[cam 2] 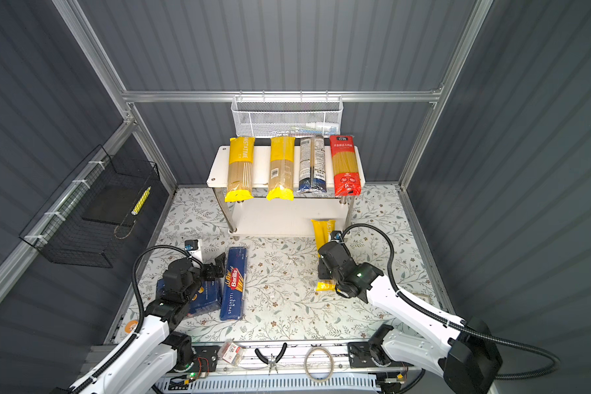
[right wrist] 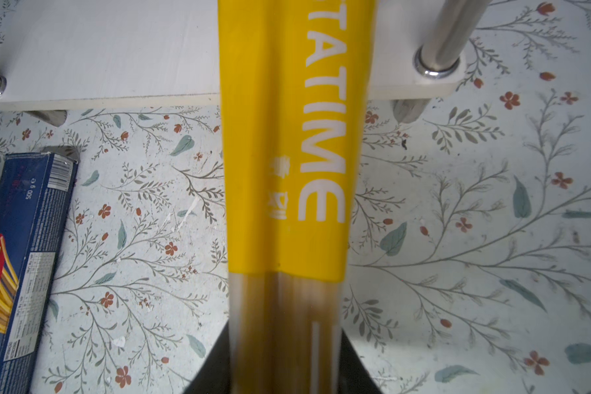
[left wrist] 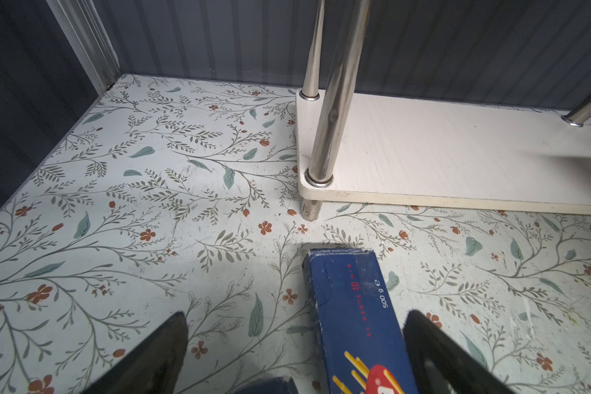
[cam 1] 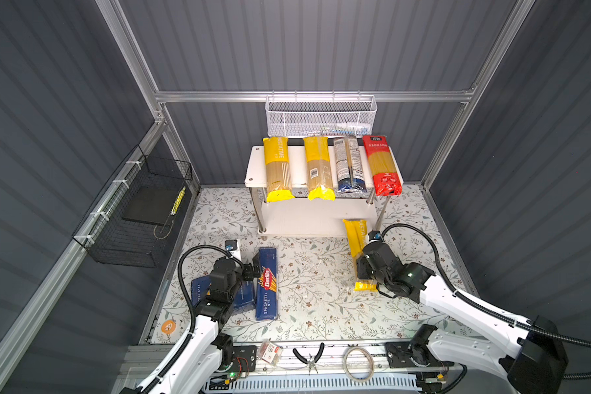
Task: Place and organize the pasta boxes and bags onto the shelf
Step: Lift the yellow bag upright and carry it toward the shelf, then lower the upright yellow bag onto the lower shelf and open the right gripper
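1. the right jaws are closed on a yellow pasta bag (right wrist: 287, 170), gripping it at its clear part where the spaghetti shows; in the right wrist view a dark finger stands on each side of the bag.
2. in both top views this bag (cam 1: 355, 238) points toward the shelf (cam 1: 297, 167), and its far end reaches over the front edge of the lower board, near the right front leg. i cannot tell if it touches the board.
3. the left jaws are wide open and hold nothing. in the left wrist view the barilla box (left wrist: 352, 307) lies between the two fingers, just beside one of them; contact i cannot tell.
4. the barilla box (cam 1: 267, 283) lies flat on the flowered bench (cam 1: 314, 300), in front of the shelf, well apart from the held bag.
5. a second blue box (cam 1: 246, 300) lies just beside it, partly hidden under the left arm.
6. on the top board four bags lie side by side, their front ends hanging over the edge: a yellow bag (cam 1: 277, 167), another yellow one (cam 1: 318, 167), a blue-ended bag (cam 1: 348, 163) and a red bag (cam 1: 382, 163).
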`<action>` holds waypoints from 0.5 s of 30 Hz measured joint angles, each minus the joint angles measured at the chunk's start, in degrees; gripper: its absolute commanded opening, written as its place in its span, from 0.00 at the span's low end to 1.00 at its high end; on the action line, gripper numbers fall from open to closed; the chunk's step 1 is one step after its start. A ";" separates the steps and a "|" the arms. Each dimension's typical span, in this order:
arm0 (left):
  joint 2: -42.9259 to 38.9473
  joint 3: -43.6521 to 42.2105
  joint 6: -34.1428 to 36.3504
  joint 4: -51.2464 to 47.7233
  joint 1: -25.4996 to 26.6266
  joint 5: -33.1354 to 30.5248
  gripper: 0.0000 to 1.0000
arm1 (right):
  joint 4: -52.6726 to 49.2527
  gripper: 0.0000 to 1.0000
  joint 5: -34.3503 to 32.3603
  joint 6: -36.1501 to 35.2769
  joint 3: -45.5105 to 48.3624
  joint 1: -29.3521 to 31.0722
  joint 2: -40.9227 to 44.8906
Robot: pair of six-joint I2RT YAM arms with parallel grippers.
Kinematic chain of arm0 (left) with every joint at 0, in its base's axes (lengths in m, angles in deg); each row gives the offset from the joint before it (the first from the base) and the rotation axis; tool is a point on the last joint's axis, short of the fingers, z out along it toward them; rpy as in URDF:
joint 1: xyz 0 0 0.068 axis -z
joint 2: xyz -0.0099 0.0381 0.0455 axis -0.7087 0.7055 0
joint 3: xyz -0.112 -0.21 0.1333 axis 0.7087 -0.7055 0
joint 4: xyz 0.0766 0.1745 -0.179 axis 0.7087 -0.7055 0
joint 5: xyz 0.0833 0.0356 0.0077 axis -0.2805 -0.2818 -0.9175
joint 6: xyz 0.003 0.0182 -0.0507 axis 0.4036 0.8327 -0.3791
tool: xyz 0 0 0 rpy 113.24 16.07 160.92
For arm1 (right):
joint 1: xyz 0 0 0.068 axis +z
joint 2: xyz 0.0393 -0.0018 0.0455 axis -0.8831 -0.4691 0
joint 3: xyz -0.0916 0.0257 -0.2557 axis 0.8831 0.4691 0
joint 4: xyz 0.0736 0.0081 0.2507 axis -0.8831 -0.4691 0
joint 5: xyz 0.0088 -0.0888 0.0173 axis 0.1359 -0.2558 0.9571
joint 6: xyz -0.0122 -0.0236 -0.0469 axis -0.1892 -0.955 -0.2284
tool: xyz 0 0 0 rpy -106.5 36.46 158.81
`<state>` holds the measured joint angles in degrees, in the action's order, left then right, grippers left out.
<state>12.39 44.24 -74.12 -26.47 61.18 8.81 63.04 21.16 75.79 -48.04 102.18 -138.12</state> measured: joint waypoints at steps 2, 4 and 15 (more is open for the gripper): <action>0.00 0.00 0.00 0.00 0.00 0.00 0.99 | 0.31 0.08 0.39 -0.85 -0.85 -1.11 -0.92; 0.00 0.00 0.00 -0.02 0.00 0.00 0.99 | 0.42 0.08 0.70 -1.55 -1.77 -2.14 -1.90; 0.00 0.00 0.00 0.00 0.00 0.00 0.99 | 2.82 0.08 2.03 -4.92 -5.92 -7.78 -9.25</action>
<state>12.39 44.24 -74.12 -26.47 61.18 8.81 65.85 23.20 70.87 -53.97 94.40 -147.36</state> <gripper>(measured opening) 0.993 0.319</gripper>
